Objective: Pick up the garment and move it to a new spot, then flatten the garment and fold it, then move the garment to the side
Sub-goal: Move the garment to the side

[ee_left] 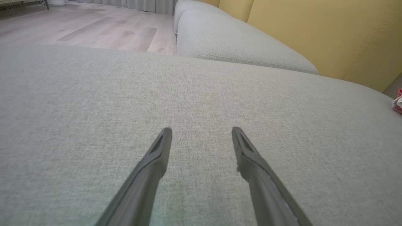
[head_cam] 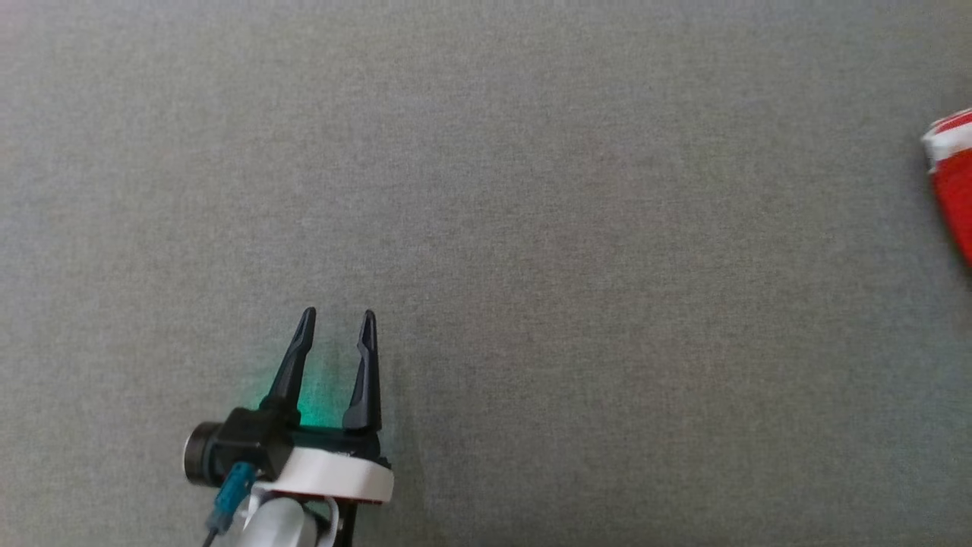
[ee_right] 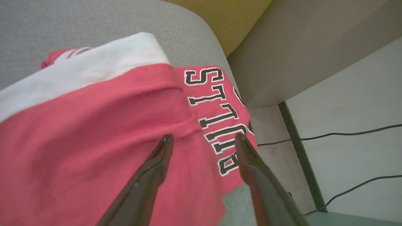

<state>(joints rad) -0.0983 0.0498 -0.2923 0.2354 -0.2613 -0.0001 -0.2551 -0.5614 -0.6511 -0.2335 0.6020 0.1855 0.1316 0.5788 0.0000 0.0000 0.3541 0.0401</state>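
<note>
Here is the red mesh sports jersey (ee_right: 94, 131) up close in the right wrist view: a broad red panel, softly creased, with a white band along its top edge and a peek of red-and-white striped trim (ee_right: 67, 53) at the far end. Black block lettering outlined in white (ee_right: 216, 119) runs down its right side. It lies on the grey fabric sofa cushion (ee_right: 62, 22), right at the cushion's rounded corner, with the lettered edge close to the drop. The right gripper (ee_right: 203, 135) hangs just over the red cloth. Its jaws are spread wide and released, with nothing pinched between them. This view also takes in a pale floor (ee_right: 355, 103) beside the sofa, with two thin dark cables (ee_right: 339, 133) trailing across it. Over to the head view, the jersey (head_cam: 953, 178) is a red-and-white sliver at the far right edge. It sits well apart from the left gripper (head_cam: 338, 313), which is low on the left above bare grey cushion (head_cam: 531, 190). Its jaws are parted and empty, with a green glow at the base. The left wrist view adds the room: the left gripper (ee_left: 202, 128) is open above the cushion (ee_left: 94, 100), with yellow back cushions (ee_left: 329, 34), a second grey seat (ee_left: 235, 44) and a light wooden floor (ee_left: 94, 25) beyond.
</note>
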